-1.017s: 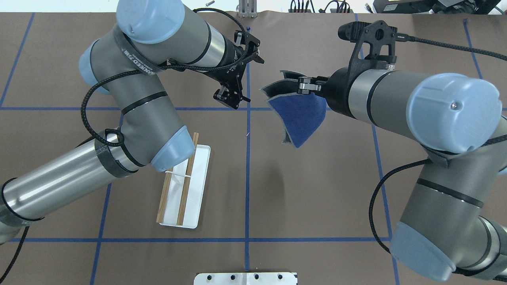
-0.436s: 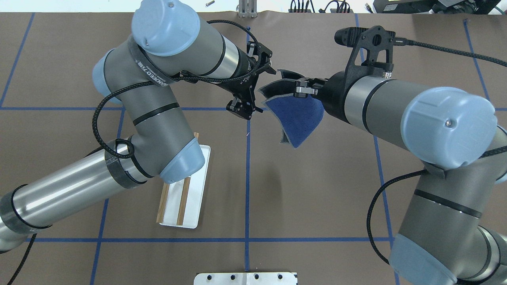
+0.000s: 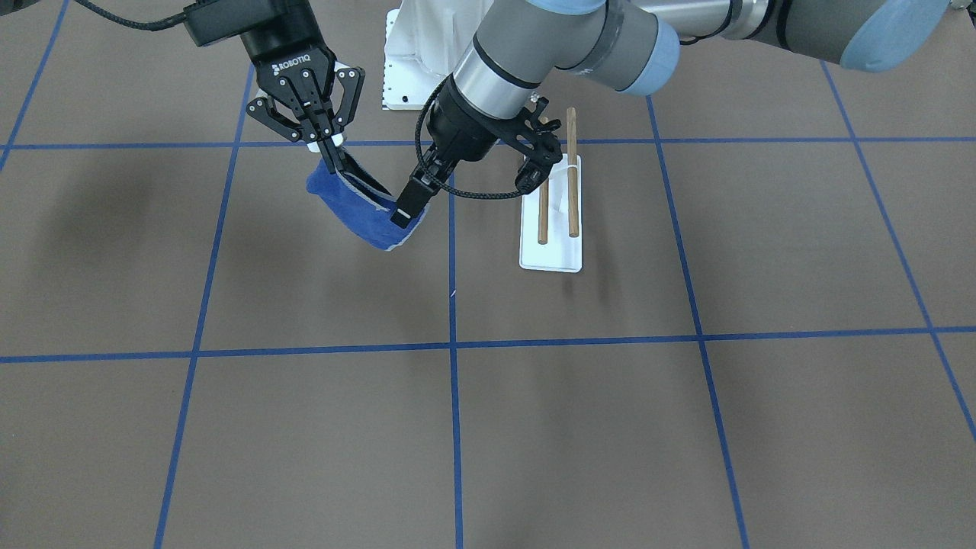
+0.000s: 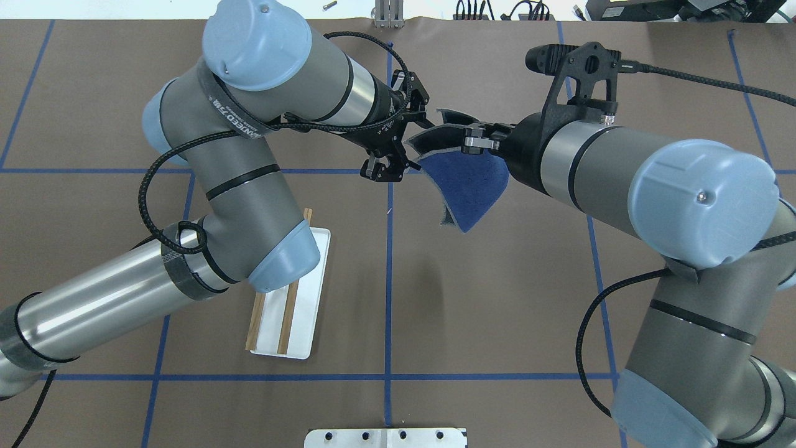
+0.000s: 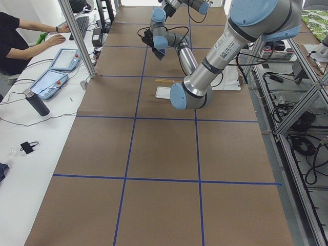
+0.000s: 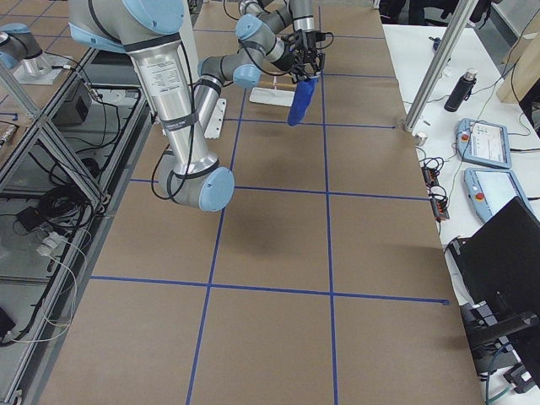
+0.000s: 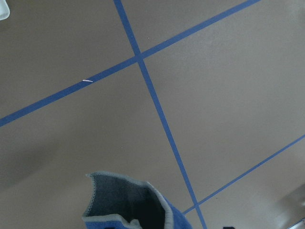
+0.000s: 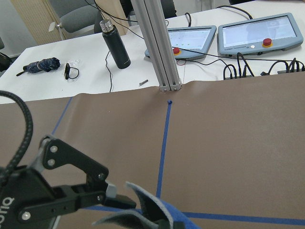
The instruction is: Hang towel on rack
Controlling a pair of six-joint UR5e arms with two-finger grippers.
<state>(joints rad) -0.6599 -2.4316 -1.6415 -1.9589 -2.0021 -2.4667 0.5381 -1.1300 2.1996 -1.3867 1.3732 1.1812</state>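
Observation:
The royal-blue towel point(image 4: 466, 186) hangs folded in the air from my right gripper point(image 4: 467, 142), which is shut on its upper edge; in the front view the gripper point(image 3: 335, 156) holds the towel point(image 3: 362, 210) above the table. My left gripper point(image 4: 411, 142) is open wide right at the towel's free left end, one finger point(image 3: 404, 206) against the cloth. The left wrist view shows the towel's grey-edged corner point(image 7: 128, 200). The rack point(image 3: 557, 191), two wooden rods over a white base plate point(image 3: 549, 255), stands apart; in the overhead view it point(image 4: 286, 317) is half hidden under my left elbow.
The white bolted pedestal point(image 4: 385, 437) sits at the table's near edge. Blue tape lines cross the brown table. Beyond the far edge stand an aluminium post point(image 8: 157, 47), a black bottle point(image 8: 116, 45) and pendant screens. An operator point(image 5: 20, 41) sits at the side desk.
My left gripper has moved right, up to the towel's free end, still open. My right gripper with the towel has shifted slightly left.

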